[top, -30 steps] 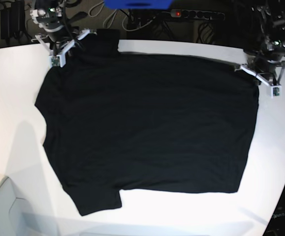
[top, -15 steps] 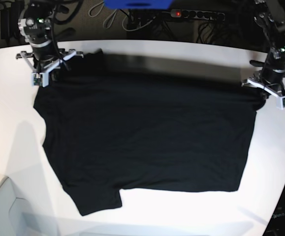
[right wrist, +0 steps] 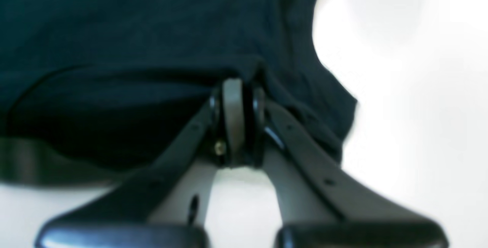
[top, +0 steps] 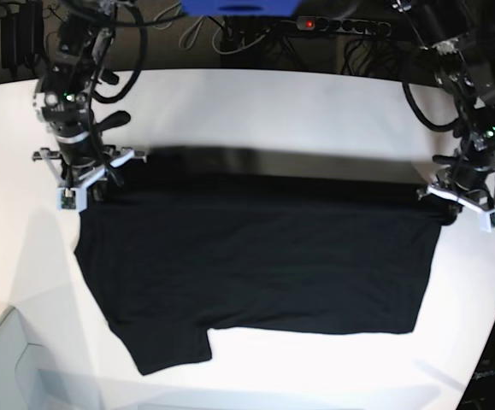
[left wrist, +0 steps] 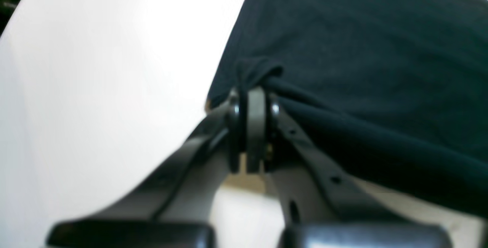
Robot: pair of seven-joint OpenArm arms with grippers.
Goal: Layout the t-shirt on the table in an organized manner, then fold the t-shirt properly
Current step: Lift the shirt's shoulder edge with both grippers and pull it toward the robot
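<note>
We hold the t-shirt (top: 256, 256) with 2 grippers. Our left gripper (left wrist: 251, 87) has its fingers (left wrist: 256, 126) pressed together on a bunched corner of black cloth, the fabric spreading away beyond and to the right of the fingertips, bare table (left wrist: 95, 87) to their left. Our right gripper (right wrist: 233, 86) is likewise clamped on a pinch of cloth, the shirt stretching beyond and left of its fingers (right wrist: 232, 118), white tabletop to their right. From the base view the shirt's far edge hangs taut between the 2 grips, the near part lying flat on the table
</note>
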